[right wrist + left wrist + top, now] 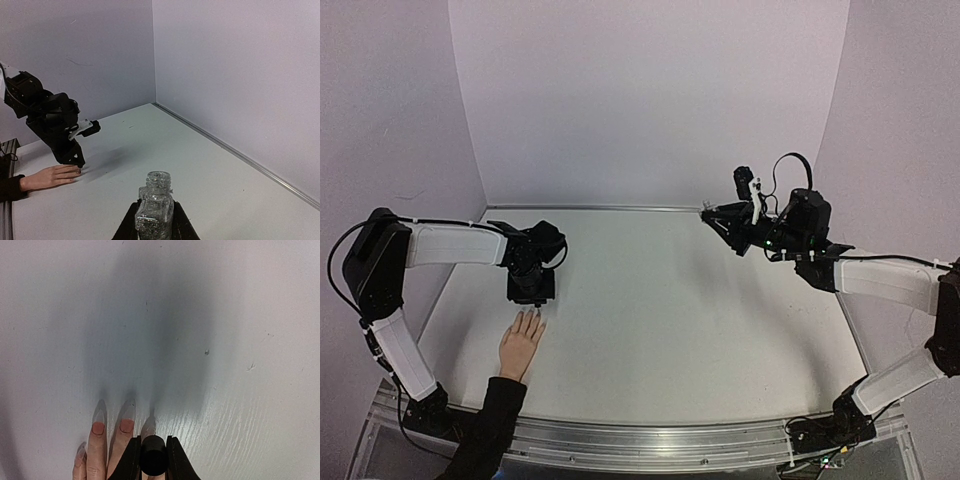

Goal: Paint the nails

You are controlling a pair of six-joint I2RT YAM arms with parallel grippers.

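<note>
While cap (pixel 153 461) is clamped in left gripper (pixel 153 442) at lower centre, light strokes along nails (pixel 127 425) are advised; bottle (pixel 157 192) is clamped upright in right gripper (pixel 155 215).

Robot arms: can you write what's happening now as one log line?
left jaws: shut on black cap, at hand fingertips | right jaws: shut on open glitter bottle, off table | nails: two show pink

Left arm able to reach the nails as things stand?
Likely yes: left jaws, shut on a black cap, hang right over the hand's upturned nails, nothing between.
</note>
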